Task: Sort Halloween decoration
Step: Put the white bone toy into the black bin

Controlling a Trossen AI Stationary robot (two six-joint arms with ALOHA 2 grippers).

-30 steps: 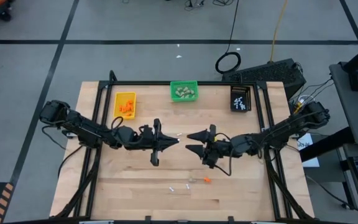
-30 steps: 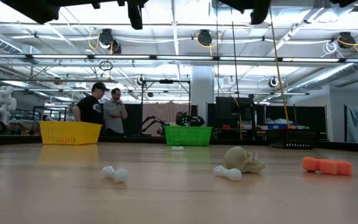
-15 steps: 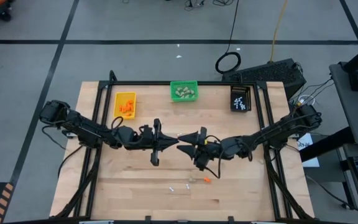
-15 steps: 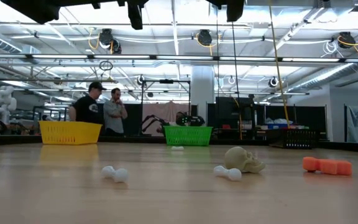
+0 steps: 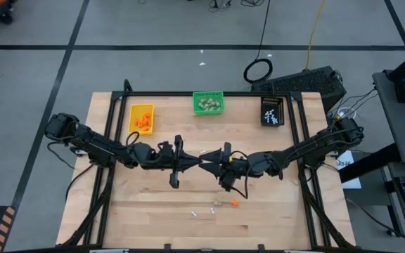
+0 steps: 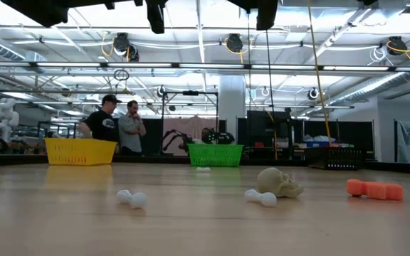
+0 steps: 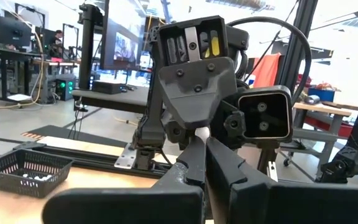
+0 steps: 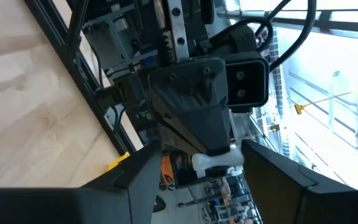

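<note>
Above the middle of the pale plank table [image 5: 118, 211], the left gripper [image 5: 197, 162] is pinched shut on a thin white stick [image 7: 200, 132], its tip meeting the right gripper [image 5: 207, 166], whose dark fingers [image 8: 272, 180] stand apart on either side of that stick. Below them the near boards lie mostly bare, bar white sticks [image 6: 132, 198], a beige-grey rounded lump [image 6: 279, 182] and a bright orange bit [image 6: 374, 189]. Mesh-walled yellow bin [image 5: 141, 117], green bin [image 5: 208, 103] and black bin [image 5: 272, 111] line the far edge.
</note>
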